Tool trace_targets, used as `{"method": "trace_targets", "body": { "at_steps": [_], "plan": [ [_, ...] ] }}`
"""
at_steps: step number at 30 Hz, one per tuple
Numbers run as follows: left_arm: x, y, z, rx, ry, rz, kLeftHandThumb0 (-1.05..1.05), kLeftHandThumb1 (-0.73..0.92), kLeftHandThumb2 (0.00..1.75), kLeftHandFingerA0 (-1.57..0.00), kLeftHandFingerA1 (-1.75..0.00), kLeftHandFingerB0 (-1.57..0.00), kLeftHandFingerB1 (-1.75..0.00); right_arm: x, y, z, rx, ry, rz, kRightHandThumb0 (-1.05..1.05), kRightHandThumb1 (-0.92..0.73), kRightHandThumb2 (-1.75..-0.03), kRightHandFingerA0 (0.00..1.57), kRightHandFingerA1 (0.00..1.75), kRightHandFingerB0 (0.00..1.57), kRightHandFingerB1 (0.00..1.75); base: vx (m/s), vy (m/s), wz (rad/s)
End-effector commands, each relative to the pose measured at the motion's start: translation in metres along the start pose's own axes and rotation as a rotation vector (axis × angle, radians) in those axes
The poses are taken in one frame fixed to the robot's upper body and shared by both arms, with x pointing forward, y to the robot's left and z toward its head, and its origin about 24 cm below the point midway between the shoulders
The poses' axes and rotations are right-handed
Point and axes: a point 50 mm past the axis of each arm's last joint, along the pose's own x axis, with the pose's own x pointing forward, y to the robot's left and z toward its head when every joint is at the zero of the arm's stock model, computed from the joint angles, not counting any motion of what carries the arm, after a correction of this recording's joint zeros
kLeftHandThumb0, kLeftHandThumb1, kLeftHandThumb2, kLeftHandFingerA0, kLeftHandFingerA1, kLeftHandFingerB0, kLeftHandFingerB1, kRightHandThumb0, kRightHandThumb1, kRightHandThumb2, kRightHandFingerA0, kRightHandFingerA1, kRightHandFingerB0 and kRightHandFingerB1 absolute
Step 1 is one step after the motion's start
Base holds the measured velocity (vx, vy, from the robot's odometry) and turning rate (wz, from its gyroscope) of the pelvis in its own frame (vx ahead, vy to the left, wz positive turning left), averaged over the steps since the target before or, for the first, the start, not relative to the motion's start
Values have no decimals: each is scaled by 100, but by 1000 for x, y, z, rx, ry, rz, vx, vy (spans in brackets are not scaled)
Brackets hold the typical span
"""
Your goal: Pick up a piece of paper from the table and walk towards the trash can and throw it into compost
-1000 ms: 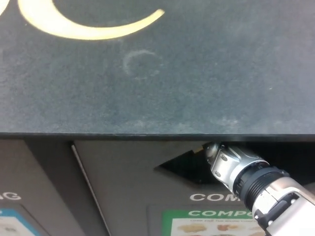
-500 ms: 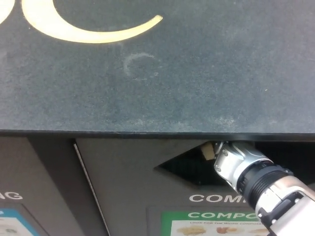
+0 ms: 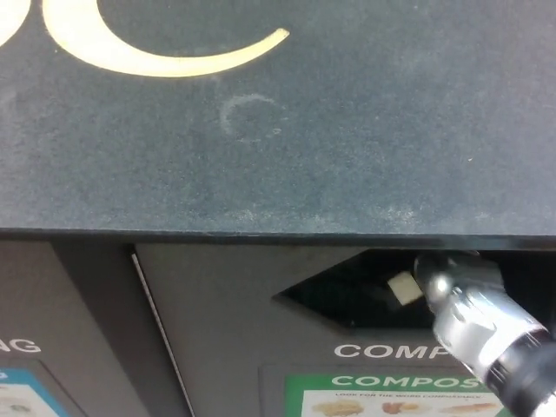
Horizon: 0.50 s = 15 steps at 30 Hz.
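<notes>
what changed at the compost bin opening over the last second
The robot's silver right wrist shifted rightward and lower in the picture. A small pale fingertip pad of its gripper now shows inside the dark compost opening. The hand itself is partly hidden. The black speckled bin top and green compost label stayed put.

Dark grey top point(image 3: 347, 156) fills the upper half, dusty, w/ 1 yellow curved mark point(image 3: 165, 56) at upper left and a faint ring stain point(image 3: 250, 117) below it. Lower left: neighbouring bin panel point(image 3: 35, 330), white letters "NG" point(image 3: 19, 346), blue label point(image 3: 17, 395) underneath.
</notes>
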Motion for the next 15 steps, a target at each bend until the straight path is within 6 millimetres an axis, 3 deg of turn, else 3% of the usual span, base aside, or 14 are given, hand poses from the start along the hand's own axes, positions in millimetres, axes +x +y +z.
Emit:
{"method": "trace_targets", "body": {
  "at_steps": [1, 3, 4, 5, 6, 7, 8, 10, 11, 12, 15],
  "plan": [
    [-1, 9, -3, 8, 10, 47, -2, 70, 70, -94, -65, -88, -67, -59, 14, -9, -94, -177, 23, -96, -81, -109, 0, 18, 0, 1, 0, 0, 0],
    [0, 10, -4, -20, 7, 37, 0, 71, 70, -91, -66, -85, -68, -66, 16, -7, -94, -200, 17, -95, -81, -112, 0, 20, 0, 4, 0, 0, 0],
    [-1, 10, -3, -31, 10, 49, -1, 72, 73, -93, -70, -88, -70, -84, 19, -3, -81, -240, -14, -94, -78, -99, 0, 0, 0, 0, 0, 0, 0],
    [-1, 9, -3, -34, 11, 53, -1, 72, 73, -93, -70, -88, -70, -89, 20, -2, -76, -250, -23, -94, -78, -99, 0, 0, 0, 0, -7, -48, -6],
    [0, 9, -3, -16, 14, 56, -2, 72, 70, -92, -70, -89, -68, -99, 21, 0, -74, -279, -52, -94, -84, -117, 0, 23, 0, 7, -9, -48, -16],
    [0, 9, -3, -11, 15, 57, -2, 72, 70, -92, -70, -89, -68, -102, 22, 0, -74, -286, -60, -94, -84, -117, 0, 23, 0, 7, -45, -82, -1],
    [0, 10, -3, -22, 10, 57, 4, 72, 71, -92, -70, -87, -70, -108, 23, 0, -66, -299, -81, -84, -81, -95, 0, 0, 0, 9, -44, -91, -4],
    [0, 11, -4, -40, 4, 58, 4, 72, 71, -92, -70, -87, -70, -114, 24, 1, -58, -310, -103, -84, -81, -95, 0, 0, 0, 9, -53, -84, -10],
    [0, 12, -5, -64, 10, 59, 1, 72, 74, -93, -73, -88, -71, -121, 24, 0, -62, -323, -128, -92, -83, -114, 0, 18, 2, 7, -118, 22, -12],
    [0, 12, -5, -71, 11, 60, 7, 70, 74, -95, -73, -88, -71, -134, 24, -2, -72, -344, -164, -82, -92, -72, 0, 0, 0, 20, -95, 32, -10],
    [-2, 14, -8, -39, 19, 67, -1, 71, 69, -94, -69, -89, -68, -152, 23, -2, -114, -377, -213, -81, -92, -73, 0, 0, 0, 19, -44, 119, -15]
  ]
}}
